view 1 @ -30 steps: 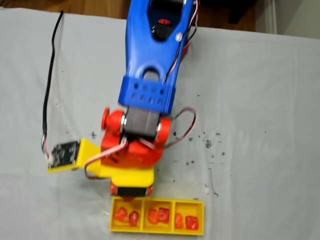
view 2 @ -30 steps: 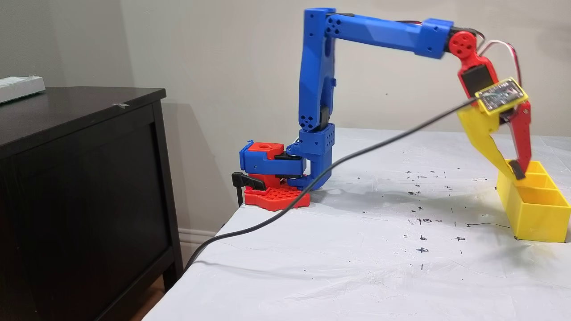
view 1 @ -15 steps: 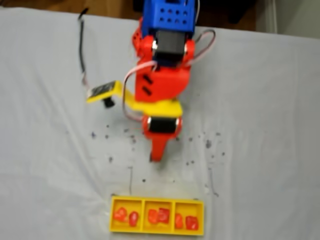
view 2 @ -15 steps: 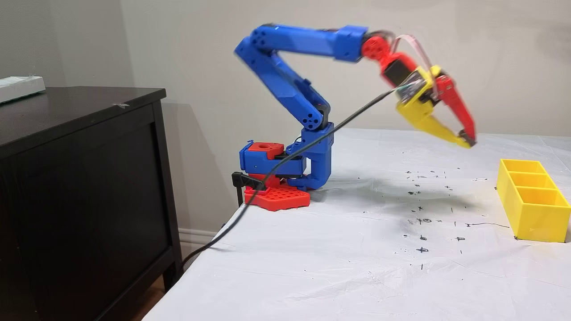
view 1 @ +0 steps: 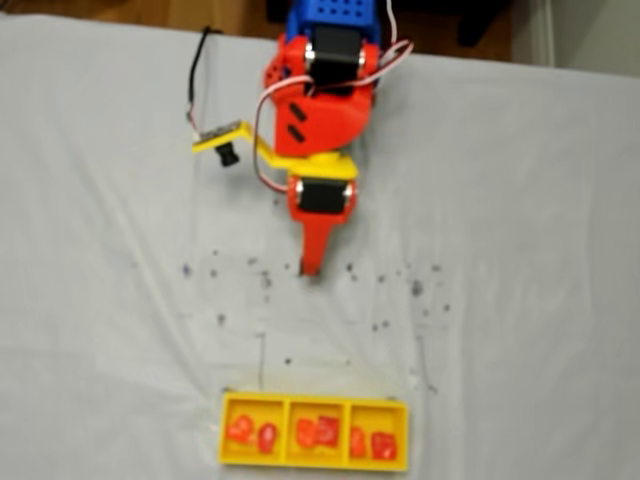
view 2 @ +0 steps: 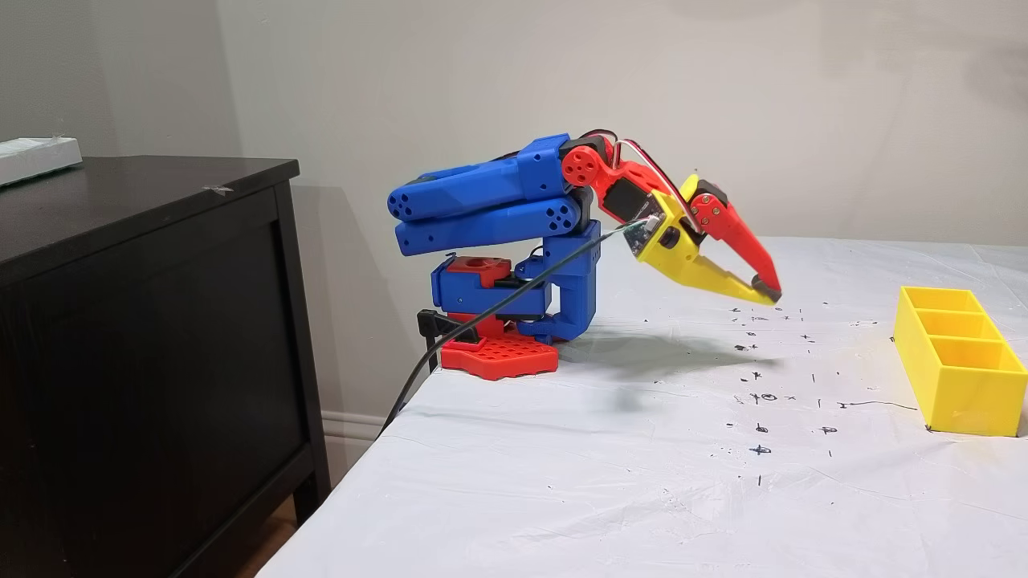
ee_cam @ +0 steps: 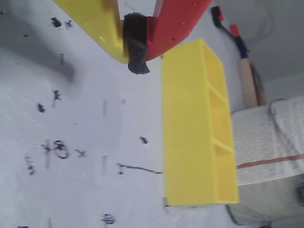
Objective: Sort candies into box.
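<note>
A folded blue arm holds its gripper (view 2: pixel 764 294) above the white table cover (view 2: pixel 642 482), jaws pressed together with nothing between the black pads, as the wrist view shows. The yellow box (view 1: pixel 314 462) sits well apart from the gripper (view 1: pixel 309 268), straight ahead of it at the bottom edge of a fixed view, its long axis lying crosswise to the arm's reach. All six candies (view 1: pixel 316 433) rest inside, two to each of the three compartments, and no sweet is seen loose on the ink-speckled cover. In the side-on fixed view the box (view 2: pixel 960 373) stands at the far right, beyond the fingertips. Judged from this layout, the sorting looks complete, with the arm tucked near its base.
</note>
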Controlling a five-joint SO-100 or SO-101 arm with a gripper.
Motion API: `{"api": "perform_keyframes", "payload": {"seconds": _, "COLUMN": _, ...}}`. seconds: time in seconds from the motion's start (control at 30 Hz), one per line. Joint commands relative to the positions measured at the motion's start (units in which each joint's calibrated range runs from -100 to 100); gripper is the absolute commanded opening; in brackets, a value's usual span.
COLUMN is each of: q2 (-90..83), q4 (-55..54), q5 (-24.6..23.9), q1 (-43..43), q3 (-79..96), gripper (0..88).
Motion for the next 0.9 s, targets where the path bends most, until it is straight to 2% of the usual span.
{"api": "perform_keyframes", "payload": {"seconds": 0.0, "q2": -0.9, "q4": 1.9, "q5": -0.7, "q1": 0.9, "q3": 2.1, "gripper": 0.1}}
{"api": "perform_keyframes", "payload": {"seconds": 0.2, "q2": -0.9, "q4": 0.0, "q5": -2.6, "q1": -0.5, "q3": 8.7, "gripper": 0.8}}
{"api": "perform_keyframes", "payload": {"seconds": 0.37, "q2": -0.9, "q4": 8.7, "q5": -1.6, "q1": 2.3, "q3": 5.8, "gripper": 1.7}}
{"api": "perform_keyframes", "payload": {"seconds": 0.47, "q2": -0.9, "q4": 4.6, "q5": -2.5, "q1": 1.0, "q3": 8.6, "gripper": 1.6}}
{"api": "perform_keyframes", "payload": {"seconds": 0.87, "q2": -0.9, "q4": 4.4, "q5": -4.0, "q1": 3.4, "q3": 8.7, "gripper": 1.9}}
